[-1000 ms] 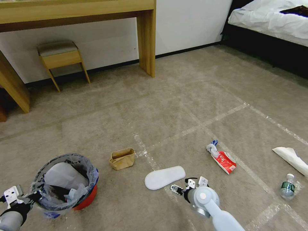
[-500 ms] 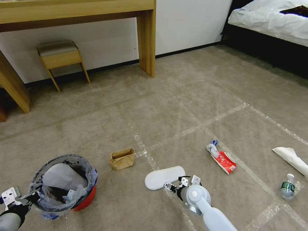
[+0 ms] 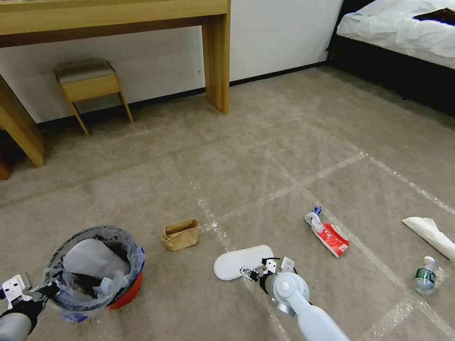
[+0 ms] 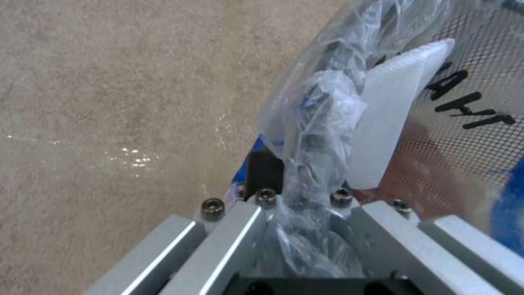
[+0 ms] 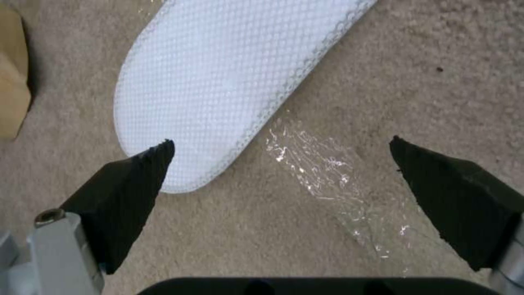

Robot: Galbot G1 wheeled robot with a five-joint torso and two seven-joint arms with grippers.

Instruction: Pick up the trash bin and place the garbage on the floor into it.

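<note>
just ahead of my right gripper [image 5: 278, 147], jaws spread wide, lies the white slipper [image 5: 229, 78], flat on the floor [image 3: 294, 142]; one pad overlaps its rounded end. i'd centre over that end before closing. off to my left, my left gripper [image 4: 306, 205] pinches the bagged rim of the trash bin [image 3: 95, 267]; the brown paper bag [image 3: 180, 234] lies beyond.

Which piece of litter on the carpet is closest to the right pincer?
The white slipper, lying flat just ahead of the open right pincer; the paper bag and red wrapper lie farther off.
</note>
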